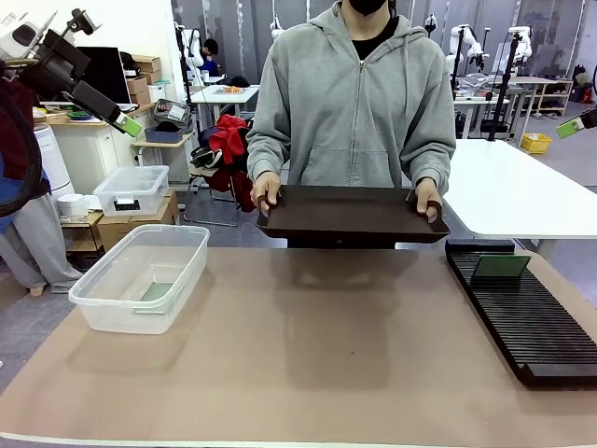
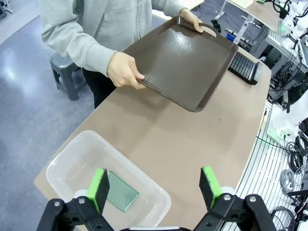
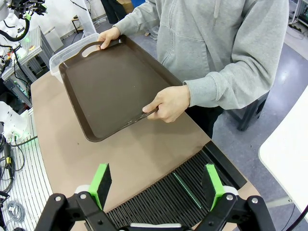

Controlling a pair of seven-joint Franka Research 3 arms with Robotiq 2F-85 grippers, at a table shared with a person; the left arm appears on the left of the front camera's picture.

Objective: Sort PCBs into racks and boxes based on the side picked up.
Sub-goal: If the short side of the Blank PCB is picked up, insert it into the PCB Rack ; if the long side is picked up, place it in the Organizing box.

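- PCBs: both are already being stored, none is being held by either gripper.
- Left gripper [image 2: 154,185] is being kept wide open and empty, above the clear tub [image 2: 62,166]; the squarer PCB [image 2: 121,191] is lying flat on the tub floor.
- Right gripper [image 3: 156,185] is likewise being kept wide open and empty, above the black rack [image 3: 178,199]; the longer PCB [image 1: 500,267] is standing upright in a far slot.
- Brown tray [image 1: 353,217] is being held level by the person's hands [image 1: 266,193], bare on top.
- Judged step: sorting is looking finished, or a fresh batch is being awaited; the next pick is calling for boards to be presented on the tray.
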